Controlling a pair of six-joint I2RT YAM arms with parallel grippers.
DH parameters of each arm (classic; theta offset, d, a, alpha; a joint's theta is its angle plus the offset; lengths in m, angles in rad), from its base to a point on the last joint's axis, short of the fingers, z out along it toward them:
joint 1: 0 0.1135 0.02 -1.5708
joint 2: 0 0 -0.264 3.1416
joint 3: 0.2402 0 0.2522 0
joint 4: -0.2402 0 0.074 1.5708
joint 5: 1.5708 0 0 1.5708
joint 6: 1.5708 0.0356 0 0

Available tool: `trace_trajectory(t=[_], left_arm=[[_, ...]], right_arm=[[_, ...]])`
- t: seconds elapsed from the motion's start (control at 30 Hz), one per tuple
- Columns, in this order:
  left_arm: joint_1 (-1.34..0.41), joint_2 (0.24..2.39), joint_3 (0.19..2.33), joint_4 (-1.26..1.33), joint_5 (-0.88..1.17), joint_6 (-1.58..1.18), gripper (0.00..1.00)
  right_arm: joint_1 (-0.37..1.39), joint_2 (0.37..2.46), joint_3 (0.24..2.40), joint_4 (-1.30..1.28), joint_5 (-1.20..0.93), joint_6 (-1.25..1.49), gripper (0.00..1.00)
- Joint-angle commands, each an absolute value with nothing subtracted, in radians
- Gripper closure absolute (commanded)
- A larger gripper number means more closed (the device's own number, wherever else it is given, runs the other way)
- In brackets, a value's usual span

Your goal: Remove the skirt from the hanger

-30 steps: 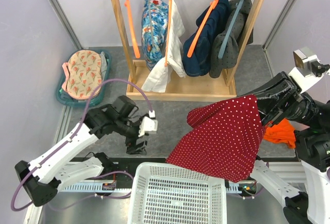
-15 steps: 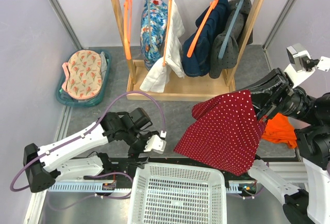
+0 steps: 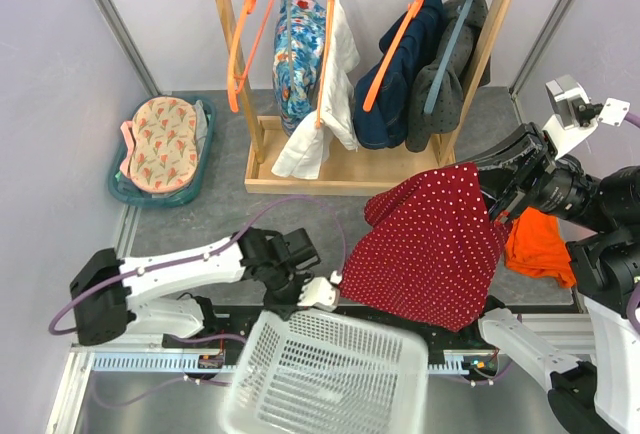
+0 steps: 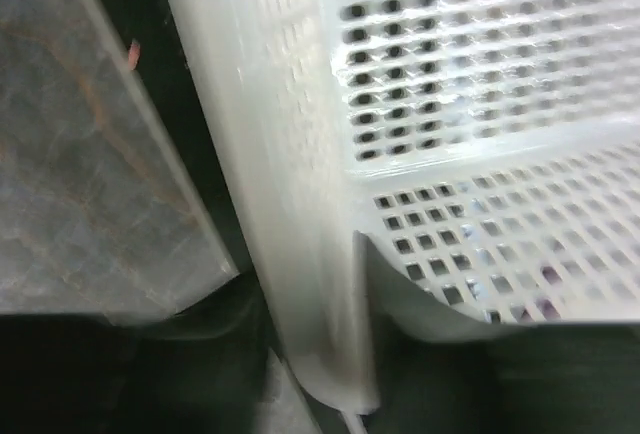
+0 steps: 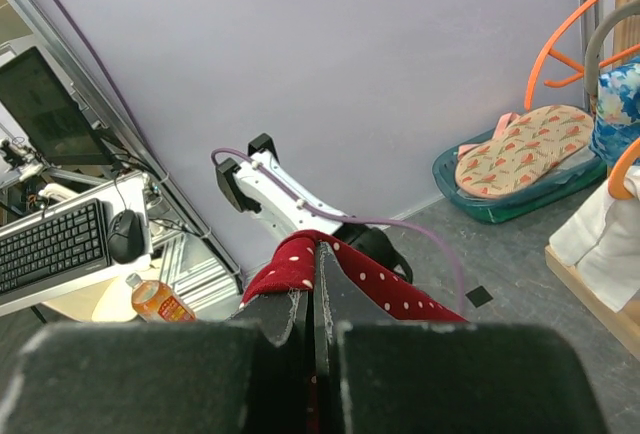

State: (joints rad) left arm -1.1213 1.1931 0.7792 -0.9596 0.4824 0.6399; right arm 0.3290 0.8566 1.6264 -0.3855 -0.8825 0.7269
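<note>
Skirt (image 3: 435,249) off the hanger (image 3: 232,94): the red dotted cloth hangs free in the air to the right of centre, clear of the rack (image 3: 350,169). It is suspended by one upper edge from the right gripper (image 3: 492,204), with its hem falling toward the far right corner of the basket (image 3: 300,374). An empty orange hanger sits at the left end of the rail, so the removal itself reads as complete and the step in hand is judged to be disposal of the garment. The next move calls for carrying the skirt over the basket mouth and letting go, with the hem gathered inside the rim, not draped over it. The basket stands tilted at the near edge of the desk (image 3: 200,214), and the left gripper (image 3: 322,292) is at its far rim. The top view alone gives the drape, the rack and the basket's tilt. The right wrist view alone shows the pinch: the jaws stand nearly together with a fold of skirt bunched between the tips. The left wrist view shows only the basket's rim and mesh wall at close range; whether that gripper clasps the rim cannot be told.
</note>
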Motion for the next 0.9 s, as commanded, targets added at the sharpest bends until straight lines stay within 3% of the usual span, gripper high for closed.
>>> trace_trajectory(t=[0.0,0.23,0.4,0.57,0.77,0.87], left_arm=[[-1.126,1.366,0.793,-0.832,0.246,0.562,0.98],[-1.068,1.381,0.873,-0.709,0.137,0.512,0.98],[-0.934,1.410,0.934,-0.621,0.022,0.548,0.98],[-0.770,1.453,1.045,-0.603,0.003,0.620,0.98],[-0.755,1.479,1.083,-0.575,-0.008,0.652,0.98],[-0.755,1.496,1.092,-0.546,-0.026,0.672,0.92]], right_arm=[[0.325,0.857,1.654,-0.367,-0.862,0.710,1.00],[0.324,0.894,1.736,-0.330,-0.891,0.738,1.00],[0.325,0.925,1.767,-0.295,-0.891,0.742,1.00],[0.325,0.910,1.666,-0.135,-0.896,0.810,1.00],[0.325,0.916,1.527,0.061,-0.896,0.908,1.00],[0.325,0.919,1.438,0.159,-0.888,0.953,1.00]])
